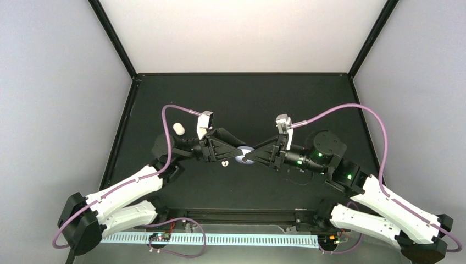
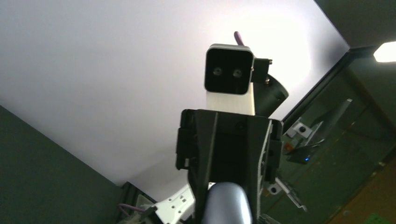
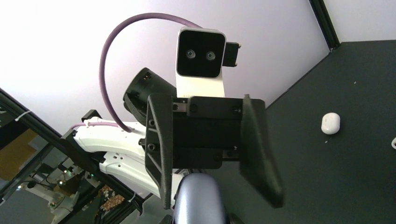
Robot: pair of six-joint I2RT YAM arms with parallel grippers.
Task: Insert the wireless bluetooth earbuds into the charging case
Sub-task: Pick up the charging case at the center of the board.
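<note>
A rounded lilac charging case (image 1: 244, 154) hangs above the middle of the black table, where both grippers meet tip to tip. In the left wrist view the right gripper's fingers (image 2: 205, 177) press against both sides of the case (image 2: 226, 203), so my right gripper (image 1: 256, 154) is shut on it. The right wrist view shows the left gripper's fingers (image 3: 161, 149) spread well wider than the case (image 3: 198, 200). My left gripper (image 1: 234, 152) is open. One tiny white earbud (image 1: 224, 163) lies on the table just below the left gripper.
A white oval case (image 1: 178, 128) lies closed on the table at the back left, also in the right wrist view (image 3: 330, 123). A small white thing (image 3: 393, 142) is cut off by that view's right edge. Lilac cables arc over both wrists.
</note>
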